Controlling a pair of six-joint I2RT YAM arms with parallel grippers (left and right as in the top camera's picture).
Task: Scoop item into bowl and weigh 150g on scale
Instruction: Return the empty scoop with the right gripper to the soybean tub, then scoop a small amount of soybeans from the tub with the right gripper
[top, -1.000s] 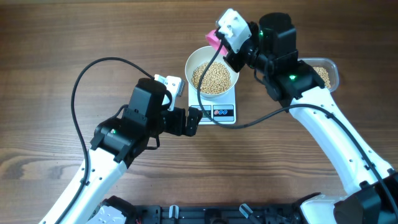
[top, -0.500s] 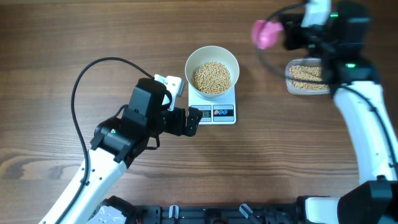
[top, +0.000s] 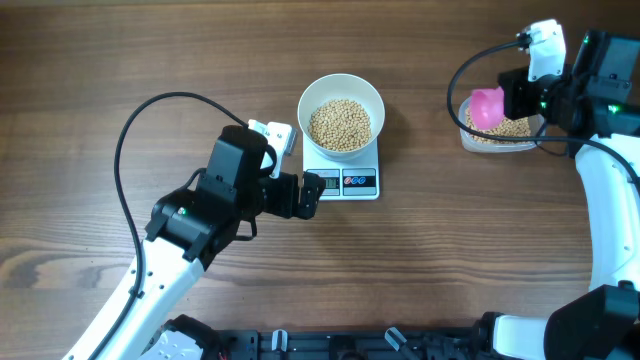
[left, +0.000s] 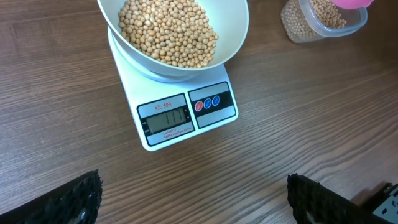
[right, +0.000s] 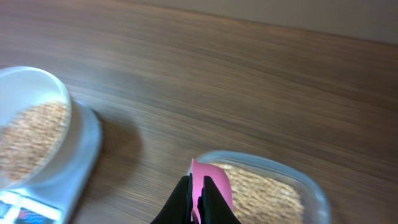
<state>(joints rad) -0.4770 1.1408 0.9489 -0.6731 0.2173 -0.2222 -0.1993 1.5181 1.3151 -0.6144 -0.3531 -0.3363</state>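
The wooden table (top: 450, 260) carries everything, and the relation that matters is between the right claw (top: 512, 95) and the two containers.

The right claw is clenched on the handle of a pink scoop (top: 486, 107). Directly below the claw and scoop sits the clear tub (top: 495, 146), with the scoop's cup over the tub's left end. The scoop's long axis runs roughly sideways out of the claw, cup end toward the bowl's side. The wrist view shows it edge-on between the fingers, so I cannot tell whether it carries anything.

The scale (top: 366, 193) lies well apart from this claw, to its left across bare table. The white bowl (top: 302, 108) sits squarely on the scale, partly filled with beans (top: 340, 124). More beans lie in the tub under the claw.

The left claw (top: 310, 188) is released, its fingers spread wide and empty. It rests just beside the scale's near-left corner, with the bowl just ahead of it. It is the nearer arm to the bowl, but the right arm has the scoop.

The scale's display (left: 166, 118) seems to read 111, so more is probably needed. The coming move likely means dipping straight down, then carrying the load leftward.
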